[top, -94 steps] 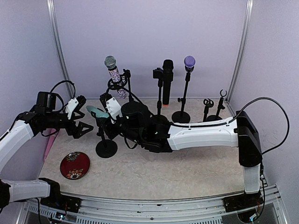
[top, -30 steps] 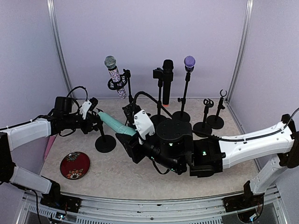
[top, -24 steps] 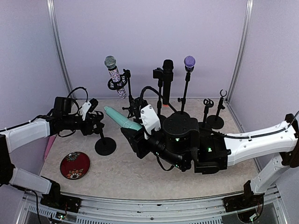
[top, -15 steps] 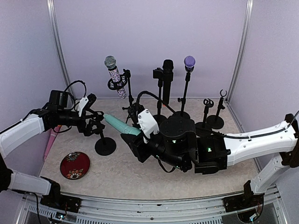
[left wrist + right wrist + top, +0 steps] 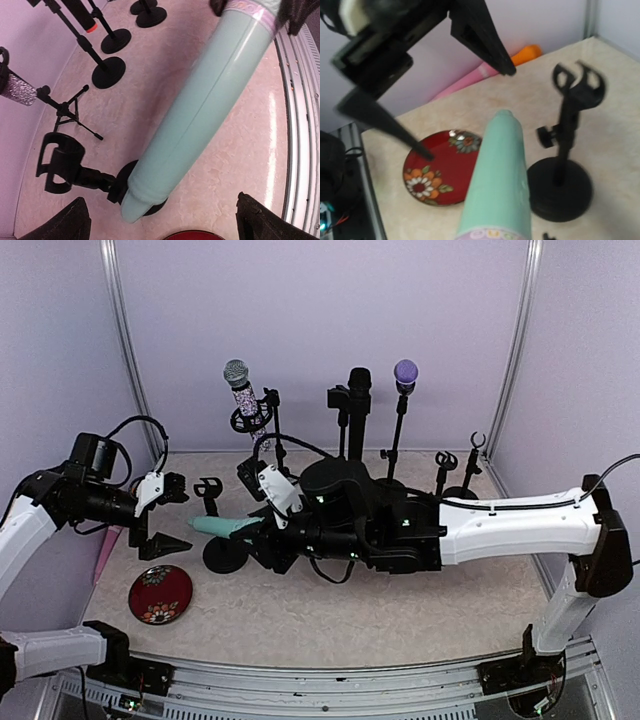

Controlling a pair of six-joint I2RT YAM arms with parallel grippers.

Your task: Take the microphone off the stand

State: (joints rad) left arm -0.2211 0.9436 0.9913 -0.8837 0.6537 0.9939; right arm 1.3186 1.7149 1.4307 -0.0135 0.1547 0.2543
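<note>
1. Top external view.
   - The left end effector (image 5: 166, 515) was open beside the stem a second ago. Its jaws are now spread as wide as they go, holding nothing, and it has drawn back to 9 o'clock of the stand (image 5: 225, 554).
   - The clip (image 5: 208, 487) is empty.
   - The right end effector (image 5: 262, 530) is closed on the collar end of the mint-green microphone (image 5: 220, 527). The microphone has come down from its raised tilt and now lies almost level, tail toward 9 o'clock, high above the table in front of the stand.
   - It does not touch the tabletop (image 5: 400, 610).
   - A red plate (image 5: 160, 593) sits at 7 o'clock of the base.

2. Left wrist view.
   - The microphone runs from 1 o'clock down to 7 o'clock, pinched at the top by the other arm's black fingers.
   - The empty clip stands at 8 o'clock.
   - This arm's own fingers (image 5: 65, 225) sit far apart in the lower corners and grip nothing.

3. Right wrist view.
   - The microphone projects straight ahead, clear of the clip at 2 o'clock.
   - The plate lies at 9 o'clock.

4. Finding. We judge the removal itself complete. With the stand free, bracing is over, and handing the microphone to the left end effector may come next.
</note>
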